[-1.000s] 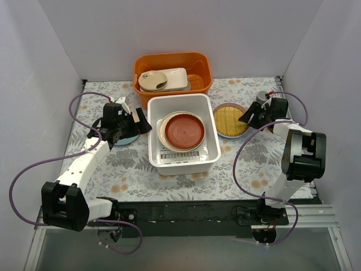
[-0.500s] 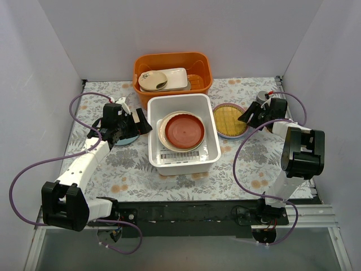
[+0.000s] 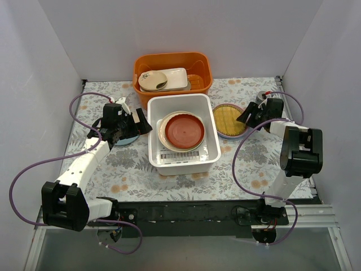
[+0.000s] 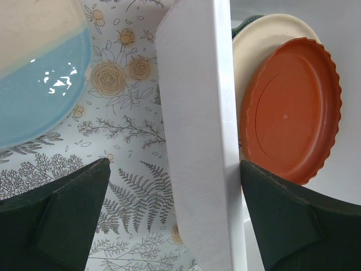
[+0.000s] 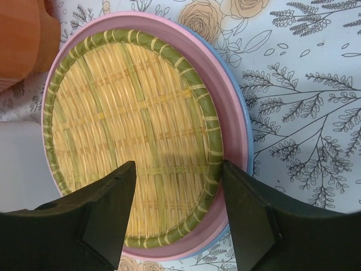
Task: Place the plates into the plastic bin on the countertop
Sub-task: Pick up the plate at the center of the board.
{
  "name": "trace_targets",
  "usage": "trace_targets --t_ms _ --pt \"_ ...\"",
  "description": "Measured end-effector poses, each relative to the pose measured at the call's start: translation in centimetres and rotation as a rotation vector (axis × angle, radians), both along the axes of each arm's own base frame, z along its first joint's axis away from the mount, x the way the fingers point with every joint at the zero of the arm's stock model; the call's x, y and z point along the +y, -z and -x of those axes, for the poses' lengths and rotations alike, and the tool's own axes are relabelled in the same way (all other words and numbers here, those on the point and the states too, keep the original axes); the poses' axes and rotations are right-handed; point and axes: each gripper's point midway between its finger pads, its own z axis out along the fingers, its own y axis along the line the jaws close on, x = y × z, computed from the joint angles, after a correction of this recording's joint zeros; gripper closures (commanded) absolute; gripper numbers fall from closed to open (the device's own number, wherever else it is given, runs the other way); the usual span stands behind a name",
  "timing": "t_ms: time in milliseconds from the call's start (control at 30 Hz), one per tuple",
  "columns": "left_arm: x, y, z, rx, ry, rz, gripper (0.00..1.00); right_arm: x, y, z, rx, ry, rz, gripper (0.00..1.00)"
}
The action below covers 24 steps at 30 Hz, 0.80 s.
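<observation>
- The yellow woven plate (image 5: 132,135) lies just ahead of the right jaws, which stand wide and empty.
- The left jaws, wide too, hang over the plastic bin (image 4: 197,141) wall.

Top view looks down from above the near edge over the whole tabletop (image 3: 135,169); left wrist view, close, shares the white bin (image 4: 197,141); right wrist, the woven plate (image 5: 130,130)

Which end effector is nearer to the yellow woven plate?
Right. The right end effector is open at the yellow plate's right side. The left end effector is across the white bin, over its left wall, beside a blue plate.
</observation>
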Motion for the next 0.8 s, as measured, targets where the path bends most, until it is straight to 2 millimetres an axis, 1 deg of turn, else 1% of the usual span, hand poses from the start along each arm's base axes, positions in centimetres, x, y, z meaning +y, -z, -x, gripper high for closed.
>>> trace_targets --t_ms 200,333,467,567,600,667,700,800 --pt "0.0 0.0 0.0 0.000 0.000 0.000 0.02 0.4 0.5 -0.7 -0.018 -0.014 -0.018 0.30" --pt "0.0 0.0 0.0 0.001 0.000 0.000 0.02 1.0 1.0 -1.1 -0.035 -0.032 -0.073 0.31" --pt "0.0 0.0 0.0 0.000 0.000 -0.001 0.02 1.3 1.1 -0.6 -0.065 -0.042 -0.149 0.38" --pt "0.0 0.0 0.0 0.000 0.000 -0.001 0.02 1.2 1.1 -0.1 -0.075 -0.035 -0.201 0.48" --pt "0.0 0.0 0.0 0.000 0.000 -0.001 0.02 1.1 1.2 0.1 -0.072 -0.033 -0.215 0.56" --pt "0.0 0.0 0.0 0.000 0.000 -0.002 0.02 1.2 1.3 0.5 -0.066 -0.033 -0.236 0.62" --pt "0.0 0.0 0.0 -0.001 0.000 -0.002 0.02 1.3 1.3 0.6 -0.059 -0.032 -0.250 0.69" --pt "0.0 0.1 0.0 0.000 0.001 -0.003 0.02 1.5 1.1 0.8 -0.057 -0.041 -0.266 0.79"
